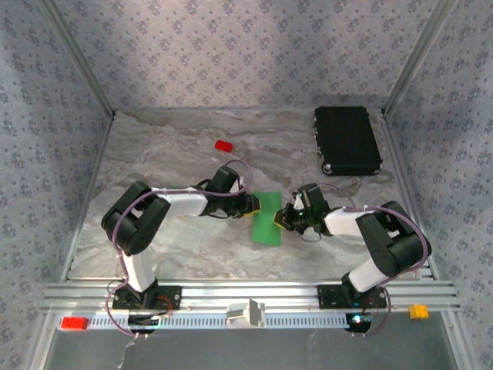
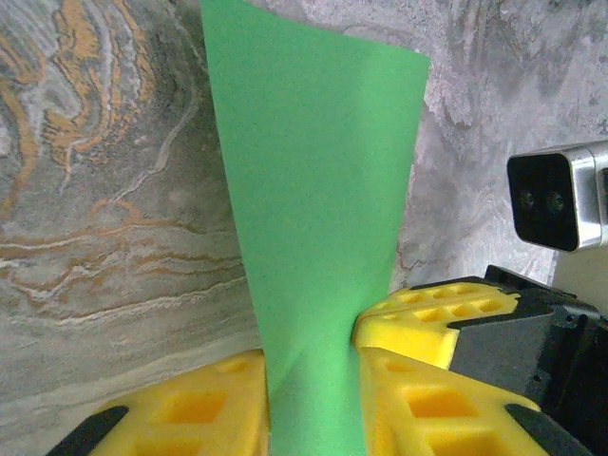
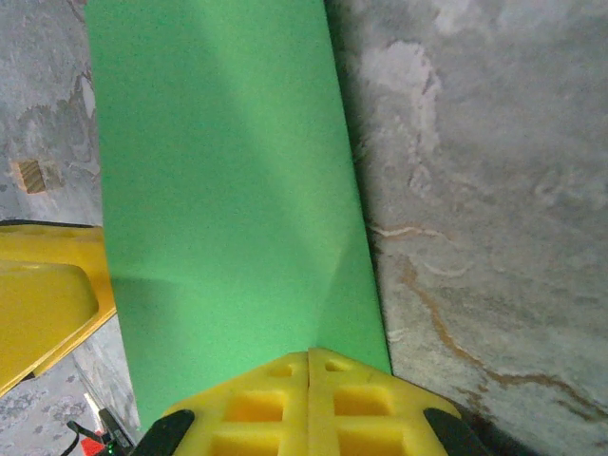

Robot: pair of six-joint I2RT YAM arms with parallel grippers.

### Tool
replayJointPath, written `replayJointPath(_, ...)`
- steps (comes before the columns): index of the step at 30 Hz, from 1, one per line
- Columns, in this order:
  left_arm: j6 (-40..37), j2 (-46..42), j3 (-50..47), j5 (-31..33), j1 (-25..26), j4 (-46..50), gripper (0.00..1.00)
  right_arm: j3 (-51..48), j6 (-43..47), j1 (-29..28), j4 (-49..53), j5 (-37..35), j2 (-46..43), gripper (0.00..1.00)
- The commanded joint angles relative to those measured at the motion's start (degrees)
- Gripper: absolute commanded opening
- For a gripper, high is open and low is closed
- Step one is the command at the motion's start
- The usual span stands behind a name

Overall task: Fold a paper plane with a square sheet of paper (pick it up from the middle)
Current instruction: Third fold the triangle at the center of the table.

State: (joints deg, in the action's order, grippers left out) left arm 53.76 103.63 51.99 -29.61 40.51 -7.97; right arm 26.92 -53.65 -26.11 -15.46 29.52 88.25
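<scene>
The square sheet of paper (image 1: 267, 219), bright green and folded to a narrow rectangle, lies at the table's middle between both arms. My left gripper (image 1: 251, 205) comes at its left edge. In the left wrist view the sheet (image 2: 313, 171) narrows and runs up between the yellow fingers of the left gripper (image 2: 312, 380), which are closing on it. My right gripper (image 1: 284, 218) is at the sheet's right edge. In the right wrist view the right gripper (image 3: 310, 353) is shut, its fingers together, tips resting at the near edge of the flat sheet (image 3: 223, 180), where a faint crease starts.
A black rectangular case (image 1: 347, 139) lies at the back right. A small red block (image 1: 223, 145) sits behind the arms. On the front rail are a red brick (image 1: 75, 323), an orange brick (image 1: 418, 311) and a white bracket (image 1: 246, 314). Metal frame rails border the marbled table.
</scene>
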Motion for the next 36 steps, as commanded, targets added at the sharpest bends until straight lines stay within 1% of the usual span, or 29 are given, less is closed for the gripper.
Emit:
replayJointPath(1,0.3,0.8,-0.5,-1.8,-0.1,-0.5,0.26,-1.7,-1.0,0.2,4.8,-2.1,0.3,0.06)
replayJointPath(10,0.5,0.6,-1.3,-1.4,-0.2,0.1,0.13,-1.3,-1.6,-0.1,3.7,-1.5,-0.3,0.07)
replayJointPath(12,0.5,0.4,-1.4,-1.3,-0.2,0.3,0.08,-1.2,-1.6,-0.3,3.6,-1.4,-1.3,0.1)
replayJointPath(15,0.5,-0.6,-1.9,-1.0,-0.6,1.0,0.08,-0.8,-1.2,-0.3,4.0,-1.3,-4.2,0.15)
replayJointPath(19,0.8,-2.9,-3.2,-0.9,-1.8,1.7,0.07,1.0,1.2,-1.0,10.4,-4.6,-10.4,0.19)
replayJointPath(21,1.2,-4.4,-4.4,-2.2,-3.0,1.4,0.07,2.6,3.4,-1.8,16.2,-8.3,-14.3,0.23)
replayJointPath(23,1.2,-6.0,-5.2,-2.8,-4.0,1.7,0.07,3.6,5.8,-3.0,19.3,-11.0,-18.1,0.3)
replayJointPath(26,1.3,-7.4,-5.4,-4.2,-4.9,2.1,0.07,4.3,9.2,-5.6,20.9,-14.5,-22.7,0.43)
replayJointPath(28,1.4,-8.1,-5.2,-4.1,-5.1,3.0,0.07,4.4,11.8,-8.0,20.1,-17.3,-24.4,0.5)
replayJointPath(29,1.5,-8.4,-5.2,-3.8,-5.0,3.2,0.07,4.2,14.0,-9.7,19.1,-18.4,-25.0,0.55)
replayJointPath(31,1.6,-8.8,-5.1,-3.8,-5.1,3.5,0.07,4.3,17.1,-13.6,18.1,-23.6,-25.7,0.66)
replayJointPath(32,1.6,-8.8,-5.0,-3.9,-5.1,3.6,0.07,4.4,20.5,-16.1,17.8,-26.6,-25.7,0.67)
replayJointPath(36,2.0,-9.2,-5.7,-3.5,-5.1,3.4,0.07,4.7,29.6,-25.5,15.6,-37.0,-24.3,0.67)
